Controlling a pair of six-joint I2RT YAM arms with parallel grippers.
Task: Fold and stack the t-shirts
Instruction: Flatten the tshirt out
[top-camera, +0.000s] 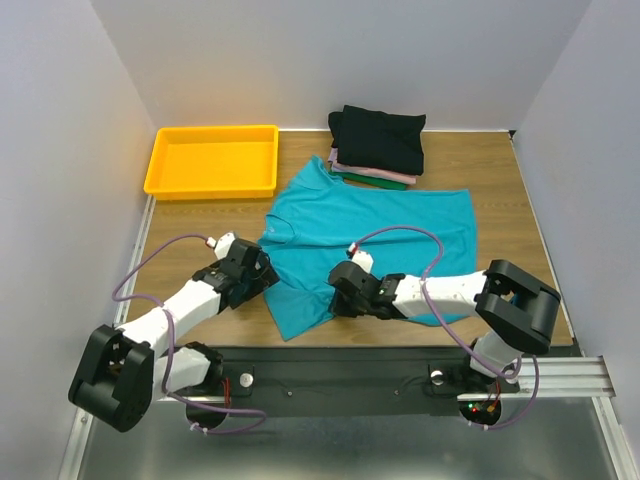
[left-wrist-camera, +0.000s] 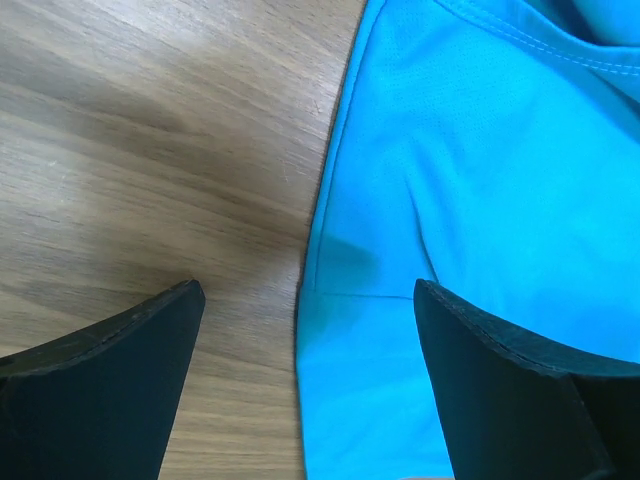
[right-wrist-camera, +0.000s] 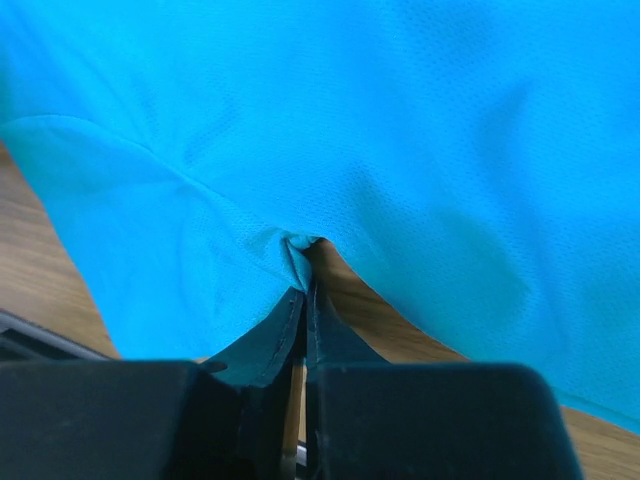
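Observation:
The teal t-shirt (top-camera: 370, 235) lies spread on the wooden table, neck towards the far left. My right gripper (top-camera: 337, 292) is shut on its near armpit, pinching a small fold of cloth (right-wrist-camera: 298, 250) that is lifted off the wood. My left gripper (top-camera: 268, 270) is open at the shirt's left edge; in the left wrist view (left-wrist-camera: 305, 295) one finger stands over bare wood and the other over the teal cloth (left-wrist-camera: 470, 170). A stack of folded shirts, black (top-camera: 380, 135) on top of pale pink and dark green, sits at the far side.
A yellow plastic tray (top-camera: 212, 160) stands at the far left of the table. White walls close in the left, right and back. A metal rail runs along the near edge by the arm bases.

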